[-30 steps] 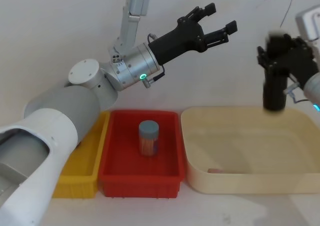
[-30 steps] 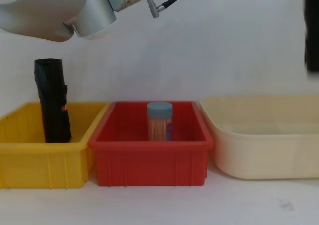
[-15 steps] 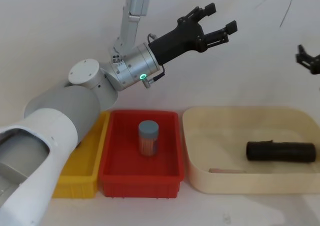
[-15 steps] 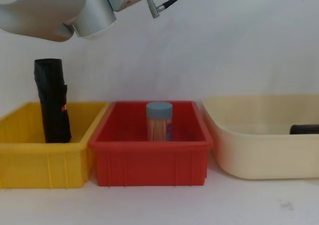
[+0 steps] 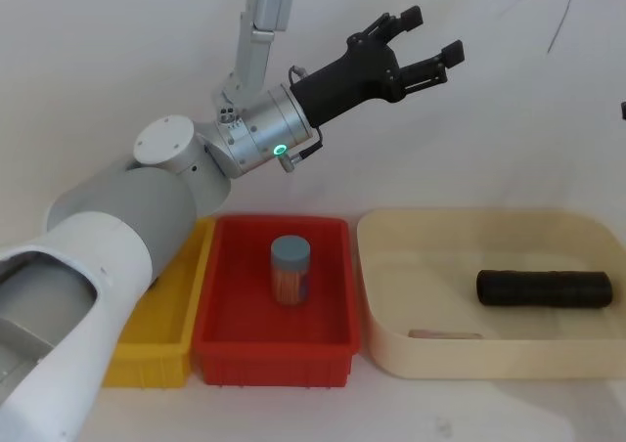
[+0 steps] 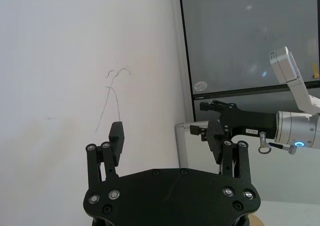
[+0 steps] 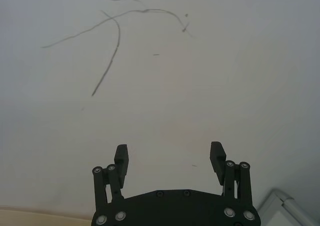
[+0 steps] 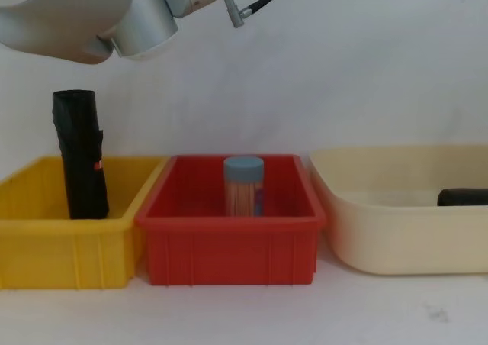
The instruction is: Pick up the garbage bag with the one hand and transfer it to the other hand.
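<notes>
The garbage bag (image 5: 544, 288), a plain black roll, lies on its side in the cream tub (image 5: 469, 356) at the right, with no gripper touching it. From the chest view just its end (image 8: 463, 198) peeks over the tub's wall. My left gripper (image 5: 431, 33), on the arm with the green ring, hangs open and empty high above the bins, well up and left of the bag. Its two fingers stand wide apart in the left wrist view (image 6: 166, 136). My right gripper (image 7: 169, 158) is open and empty, facing a white wall.
A red bin (image 5: 274, 344) in the middle holds a blue-lidded jar (image 5: 290, 269). At its left, a yellow bin (image 8: 38, 246) holds an upright black roll with a red mark (image 8: 80, 158). Something thin and pale lies at the tub's front.
One second ago my right gripper held the bag upright over the cream tub. It let go, the bag dropped flat into the tub, and the gripper withdrew to the right. The left arm stayed still.
</notes>
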